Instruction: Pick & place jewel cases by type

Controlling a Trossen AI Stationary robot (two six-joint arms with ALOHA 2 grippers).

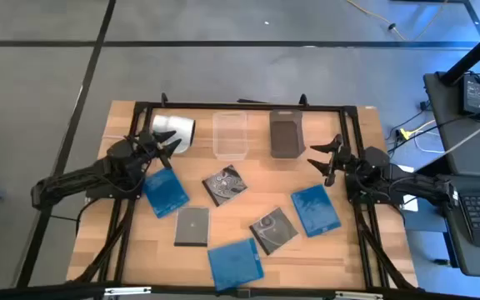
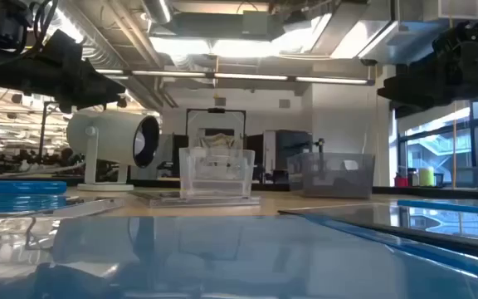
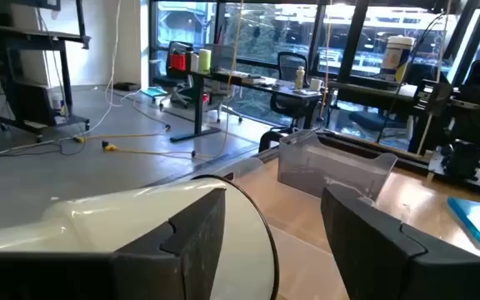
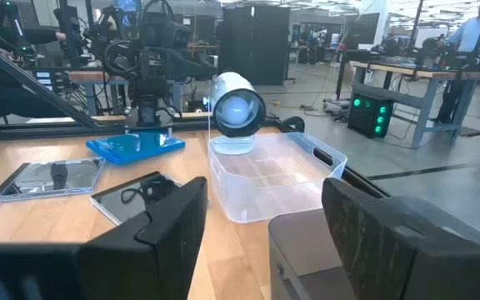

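Observation:
Six jewel cases lie flat on the wooden table. Three are blue: one just below my left gripper, one at the near edge, one near my right gripper. Three are dark: two with white swirls and a plain grey one. My left gripper hovers open beside the white cylinder. My right gripper hovers open near the dark bin. Neither has anything between its fingers.
A clear bin and the dark bin stand side by side at the table's far edge, with the white cylinder lying to their left. A black frame runs around the table.

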